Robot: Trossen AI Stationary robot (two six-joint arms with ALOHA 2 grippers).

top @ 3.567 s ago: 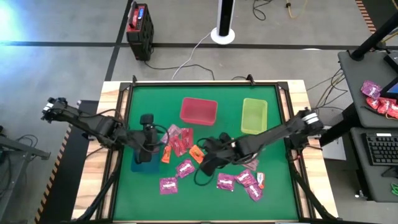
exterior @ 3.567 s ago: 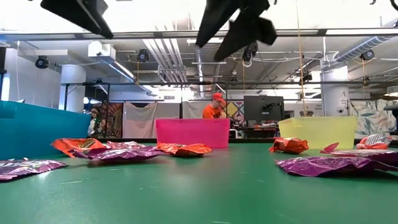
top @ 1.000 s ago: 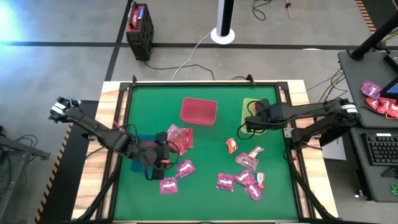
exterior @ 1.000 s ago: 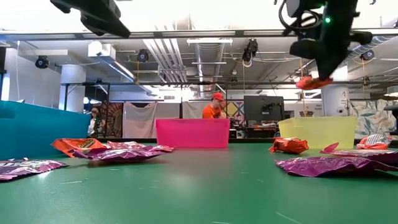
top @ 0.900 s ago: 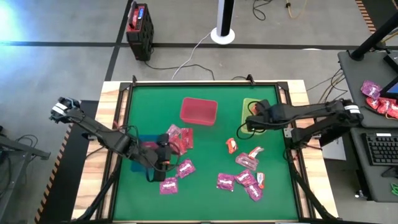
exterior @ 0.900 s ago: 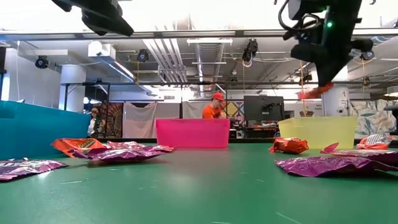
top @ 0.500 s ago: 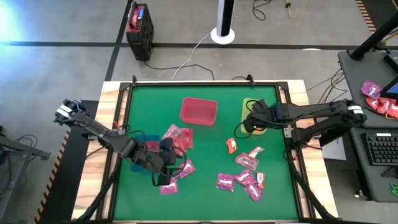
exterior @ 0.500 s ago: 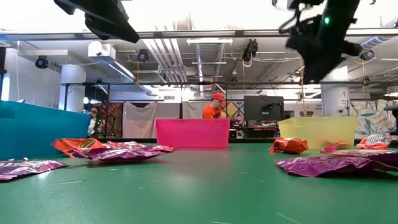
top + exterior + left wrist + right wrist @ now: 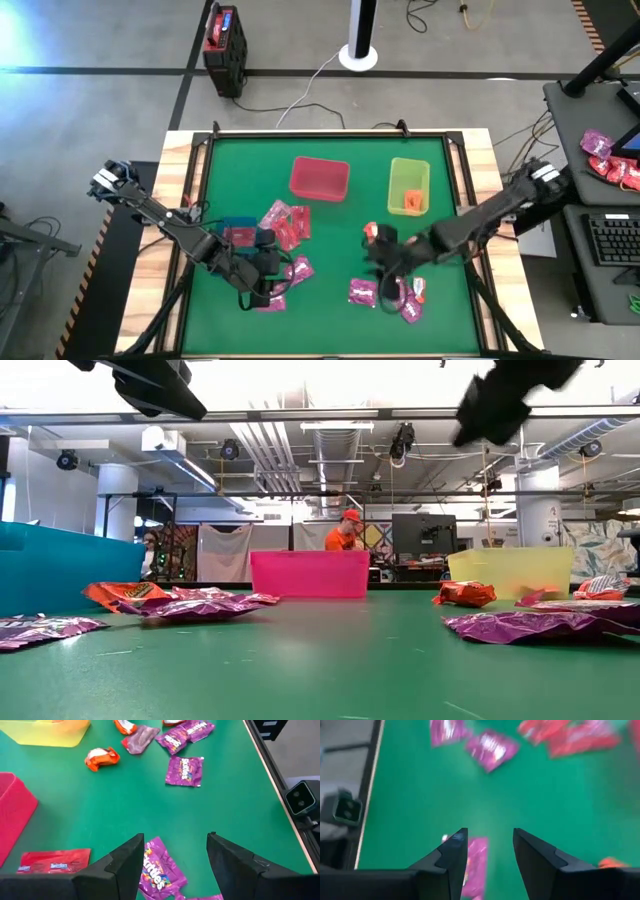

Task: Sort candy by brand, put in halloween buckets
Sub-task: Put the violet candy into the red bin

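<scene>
My left gripper (image 9: pixel 276 280) hangs open above the table with a magenta packet (image 9: pixel 157 870) lying flat between its fingers, untouched. My right gripper (image 9: pixel 380 280), also open, hovers over the near-right group of magenta packets (image 9: pixel 362 292); one packet (image 9: pixel 474 865) shows under one finger. The pink-red bin (image 9: pixel 320 178) and the lime green bin (image 9: pixel 408 187) stand toward the far edge. An orange packet (image 9: pixel 413 203) lies inside the green bin. The blue bin (image 9: pixel 235 228) is mostly hidden under the left arm. Red packets (image 9: pixel 285 222) lie by it.
An orange-red packet (image 9: pixel 370 232) lies alone in mid-table. More magenta packets (image 9: pixel 405 300) sit near the right arm. A raised frame (image 9: pixel 200 200) borders the green mat. A person in orange (image 9: pixel 347 532) stands in the room far behind the table.
My right gripper held an orange packet above the green bin and let it go; the packet now lies in that bin. That gripper then swung toward the near edge and leftward, over the magenta packets. My left gripper moved toward the near edge and rightward, over other magenta packets.
</scene>
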